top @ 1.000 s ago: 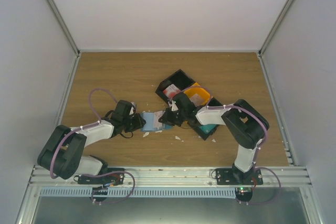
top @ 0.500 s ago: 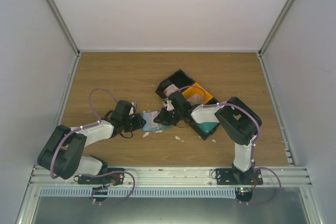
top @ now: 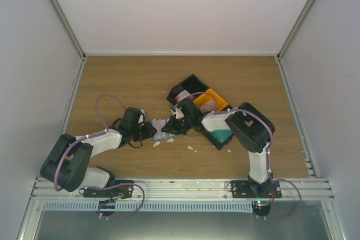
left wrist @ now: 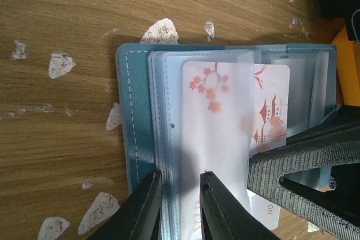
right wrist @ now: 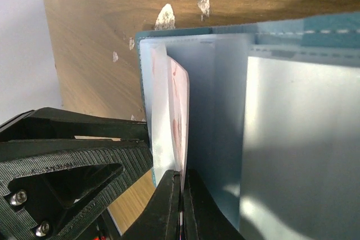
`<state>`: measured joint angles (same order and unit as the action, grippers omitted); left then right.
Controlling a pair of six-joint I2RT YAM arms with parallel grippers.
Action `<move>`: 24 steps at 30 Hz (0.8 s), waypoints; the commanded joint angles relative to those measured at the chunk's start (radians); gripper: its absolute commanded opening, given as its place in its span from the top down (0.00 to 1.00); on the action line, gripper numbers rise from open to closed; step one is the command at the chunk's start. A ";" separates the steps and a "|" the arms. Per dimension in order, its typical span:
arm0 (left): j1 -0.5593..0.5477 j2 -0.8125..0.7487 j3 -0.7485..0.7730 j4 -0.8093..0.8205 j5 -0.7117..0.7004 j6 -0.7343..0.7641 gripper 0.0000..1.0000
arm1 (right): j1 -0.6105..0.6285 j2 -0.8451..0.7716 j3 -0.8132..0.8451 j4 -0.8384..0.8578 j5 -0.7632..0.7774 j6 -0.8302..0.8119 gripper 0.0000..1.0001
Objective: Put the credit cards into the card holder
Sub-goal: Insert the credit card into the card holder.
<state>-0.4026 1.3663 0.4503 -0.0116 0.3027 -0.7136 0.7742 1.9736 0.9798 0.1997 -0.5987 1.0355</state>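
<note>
My R claw, clamped on the blossom-print card, has just swung in, and the card's lead edge is now partly inside a clear sleeve right at my tips. My L claw hasn't budged, pinching the sleeve stack of the open card holder flat on the bench. So insertion's underway, not done; the tray sits beyond R claw.

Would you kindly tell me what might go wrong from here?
The card, pinched at one edge by the right gripper and only partly inside a clear sleeve, may bow or jam rather than slide. The left gripper clamps the card holder at one edge only, so it might shift on the table.
</note>
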 commanded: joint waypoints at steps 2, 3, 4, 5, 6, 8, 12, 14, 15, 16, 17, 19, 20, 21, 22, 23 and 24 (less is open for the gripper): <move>-0.008 0.039 -0.025 -0.018 0.037 0.013 0.77 | 0.030 0.037 -0.018 -0.098 0.006 -0.038 0.99; -0.007 0.039 -0.025 -0.020 0.033 0.013 0.77 | 0.028 0.030 -0.021 -0.109 0.012 -0.049 0.99; -0.007 0.038 -0.026 -0.022 0.024 0.012 0.78 | 0.027 0.022 -0.026 -0.121 0.021 -0.060 0.99; -0.008 0.036 -0.027 -0.026 0.016 0.011 0.78 | 0.024 0.013 -0.030 -0.132 0.029 -0.071 0.99; -0.007 0.033 -0.028 -0.031 0.009 0.011 0.78 | 0.019 0.005 -0.035 -0.143 0.033 -0.082 1.00; -0.008 0.027 -0.028 -0.041 -0.010 0.010 0.78 | 0.009 -0.007 -0.042 -0.163 0.032 -0.106 1.00; -0.008 0.022 -0.028 -0.050 -0.036 0.013 0.79 | -0.011 -0.021 -0.047 -0.213 0.016 -0.160 0.99; -0.008 0.024 -0.030 -0.047 -0.037 0.012 0.79 | -0.019 -0.023 -0.046 -0.235 0.006 -0.181 1.00; -0.008 0.025 -0.031 -0.046 -0.037 0.010 0.79 | -0.024 -0.019 -0.041 -0.243 0.000 -0.190 0.99; -0.008 0.025 -0.034 -0.041 -0.033 0.009 0.79 | -0.024 -0.015 -0.035 -0.249 -0.007 -0.197 0.99; -0.008 0.024 -0.036 -0.035 -0.029 0.006 0.79 | -0.024 -0.007 -0.031 -0.249 -0.015 -0.199 1.00; -0.008 0.022 -0.041 -0.027 -0.018 0.003 0.79 | -0.022 0.006 -0.031 -0.230 -0.028 -0.185 1.00; -0.007 0.021 -0.043 -0.022 -0.012 0.003 0.79 | -0.019 0.011 -0.031 -0.220 -0.027 -0.175 0.99; -0.007 0.021 -0.044 -0.019 -0.006 0.002 0.79 | -0.015 0.016 -0.030 -0.207 -0.022 -0.164 1.00; -0.007 0.020 -0.046 -0.016 -0.001 0.002 0.78 | -0.013 0.021 -0.030 -0.203 -0.020 -0.151 1.00; -0.007 0.020 -0.049 -0.012 0.004 0.001 0.78 | -0.008 0.024 -0.028 -0.178 -0.015 -0.137 0.99; -0.008 0.021 -0.051 -0.007 0.011 0.001 0.78 | -0.003 0.027 -0.028 -0.156 -0.005 -0.119 1.00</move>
<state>-0.4030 1.3678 0.4408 0.0093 0.3035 -0.7143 0.7509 1.9442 0.9707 0.1120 -0.6464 0.8841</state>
